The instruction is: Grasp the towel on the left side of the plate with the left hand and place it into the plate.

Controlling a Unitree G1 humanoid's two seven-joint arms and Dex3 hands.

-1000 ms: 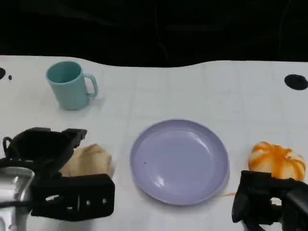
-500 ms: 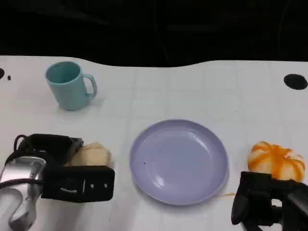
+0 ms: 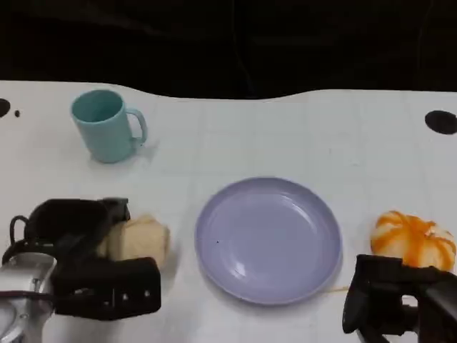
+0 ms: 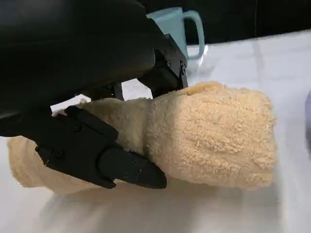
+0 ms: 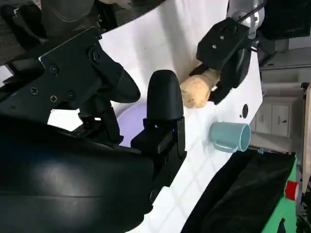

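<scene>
We see the left hand (image 3: 86, 261) at the worktop's (image 3: 285, 136) near left corner, its fingers (image 4: 104, 158) wrapped around the tan rolled towel (image 3: 139, 239), which lies on the worktop just left of the lavender plate (image 3: 268, 239). The plate sits mid-worktop toward the near edge, nothing on it. Between towel and plate we note bare worktop only. A teal mug (image 3: 106, 126) stands well apart, toward the far left corner. An orange-and-white pumpkin (image 3: 413, 239) rests near the right edge, beside the plate. The right hand (image 3: 396, 304) hovers at the near right corner, fingers close together, holding nothing.
</scene>
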